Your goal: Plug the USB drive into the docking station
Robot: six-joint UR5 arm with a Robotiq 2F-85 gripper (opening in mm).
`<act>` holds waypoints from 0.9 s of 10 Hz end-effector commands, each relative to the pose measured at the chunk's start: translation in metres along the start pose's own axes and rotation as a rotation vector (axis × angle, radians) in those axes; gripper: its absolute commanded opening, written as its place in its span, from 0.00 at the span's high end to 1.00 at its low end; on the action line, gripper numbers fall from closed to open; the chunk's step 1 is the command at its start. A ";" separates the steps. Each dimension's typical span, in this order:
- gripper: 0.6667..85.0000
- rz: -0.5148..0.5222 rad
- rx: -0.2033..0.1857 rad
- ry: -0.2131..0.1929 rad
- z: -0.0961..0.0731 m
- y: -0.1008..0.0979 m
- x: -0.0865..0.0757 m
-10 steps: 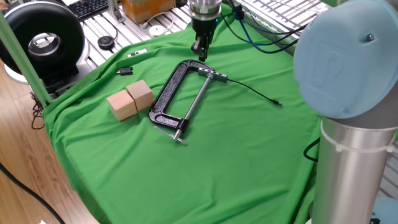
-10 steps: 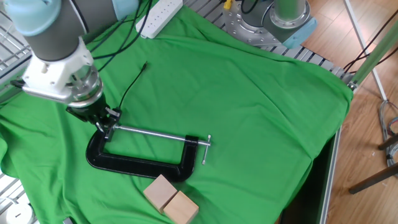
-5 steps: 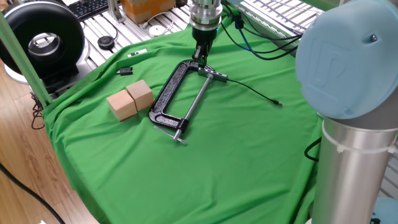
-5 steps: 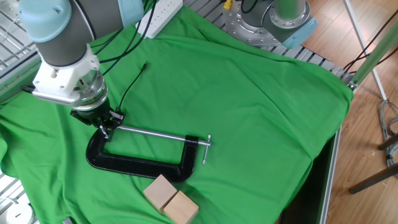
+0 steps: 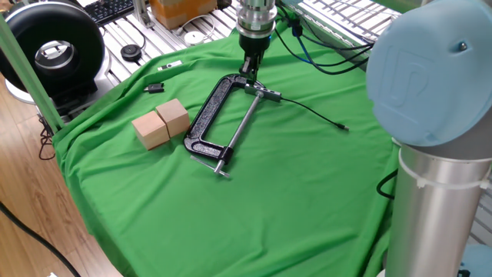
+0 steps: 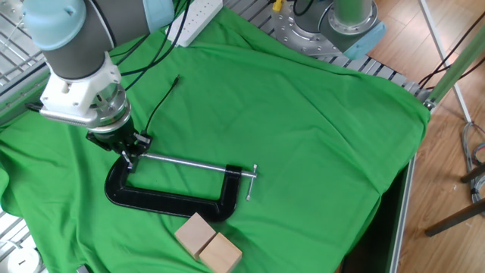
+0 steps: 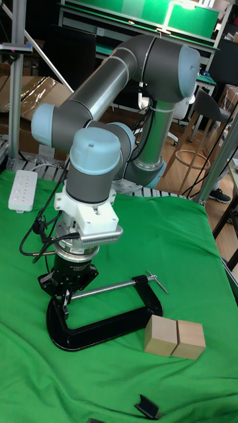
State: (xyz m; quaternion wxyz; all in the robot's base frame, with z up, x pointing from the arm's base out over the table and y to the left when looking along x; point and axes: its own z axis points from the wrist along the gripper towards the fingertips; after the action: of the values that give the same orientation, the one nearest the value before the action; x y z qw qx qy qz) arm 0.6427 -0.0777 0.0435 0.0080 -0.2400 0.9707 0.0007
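My gripper [image 5: 247,71] points straight down at the docking station [image 5: 266,95], a slim grey adapter lying against the top of the black C-clamp [image 5: 217,119]. A thin black cable runs from the adapter to a small plug [image 5: 344,127]. The fingers are shut, and a small pale tip that looks like the USB drive [image 6: 129,157] shows between them; most of it is hidden. In the other fixed view the gripper [image 6: 126,154] hovers just above the adapter's end. The tall fixed view shows the gripper [image 7: 65,291] low over the clamp's jaw end.
Two wooden blocks [image 5: 160,123] sit side by side left of the clamp. A small black piece [image 5: 156,88] and a white tag [image 5: 171,65] lie behind them. A white power strip [image 6: 193,19] rests at the cloth's far edge. My arm's base column [image 5: 434,192] stands at the right.
Over the last second the gripper has shifted slightly toward the docking station and come lower. In the last half second it has barely moved. Nothing on the cloth has shifted.
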 end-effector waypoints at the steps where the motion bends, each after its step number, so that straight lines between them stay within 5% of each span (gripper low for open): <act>1: 0.99 0.004 -0.016 -0.005 -0.003 0.000 0.002; 9: 0.99 0.008 -0.012 0.000 0.000 0.002 -0.001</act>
State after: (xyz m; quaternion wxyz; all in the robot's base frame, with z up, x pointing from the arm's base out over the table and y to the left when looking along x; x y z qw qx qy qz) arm 0.6431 -0.0778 0.0438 0.0044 -0.2397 0.9708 0.0000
